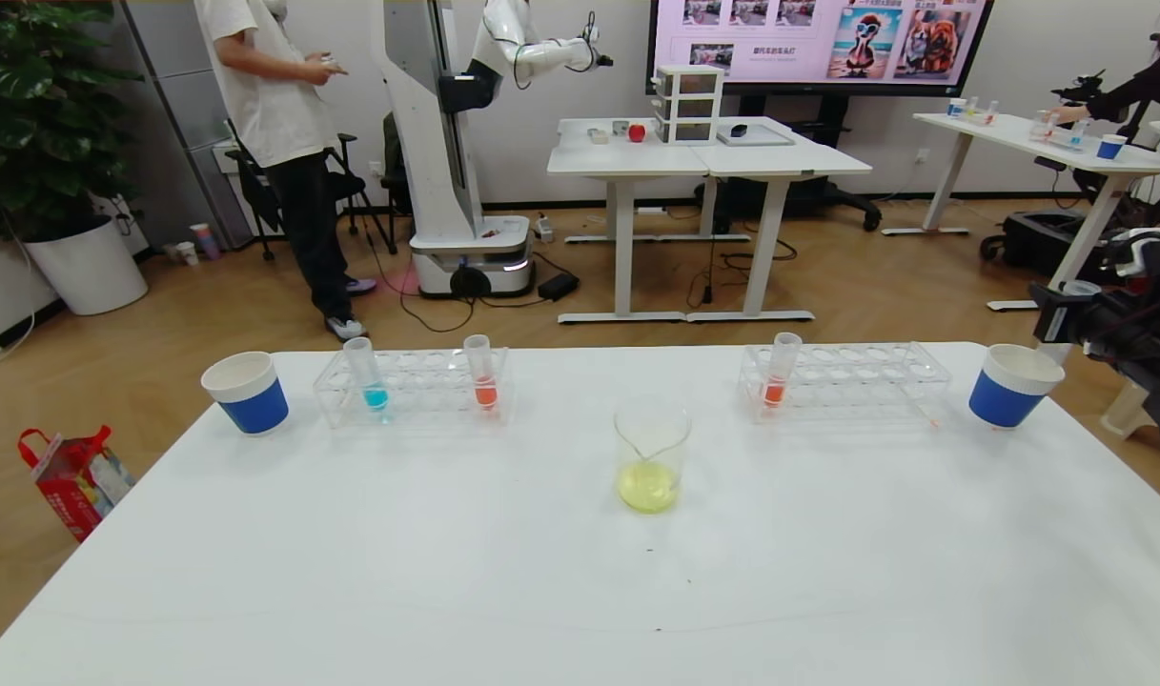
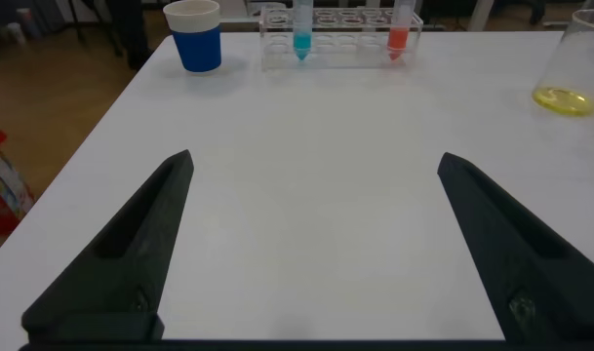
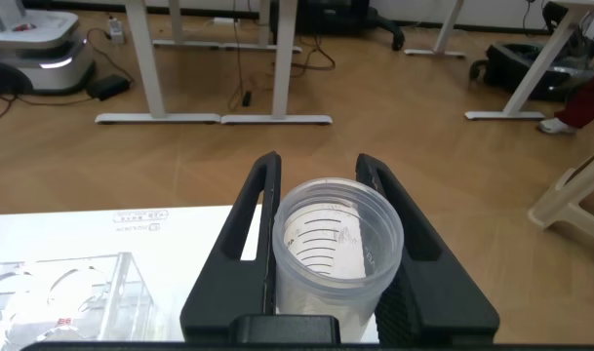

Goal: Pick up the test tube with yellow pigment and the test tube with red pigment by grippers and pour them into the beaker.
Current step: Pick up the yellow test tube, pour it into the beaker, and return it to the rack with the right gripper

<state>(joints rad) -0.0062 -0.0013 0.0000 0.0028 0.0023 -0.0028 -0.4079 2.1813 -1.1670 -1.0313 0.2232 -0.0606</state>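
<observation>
Glass, or clear plastic, thin-walled and light: slick, brittle under a hard squeeze, best taken on the bare upper wall above the liquid and kept upright until over the beaker (image 1: 650, 457), already yellow at the bottom. Left hand (image 2: 314, 161) spread wide over bare bench (image 2: 306, 234); far ahead of its fingers, test tube with red pigment (image 2: 399, 34) upright in a rack (image 2: 340, 44) beside a blue tube (image 2: 301, 34). Right hand (image 3: 318, 161) pressed on a clear graduated tube (image 3: 336, 244), off past the bench edge, probably the yellow one. Contents of that tube hidden, seen only mouth-on. Second orange-red tube (image 1: 780, 370) in the other rack (image 1: 846, 381); impossible to tell which is meant. Left hand out of the head view.
</observation>
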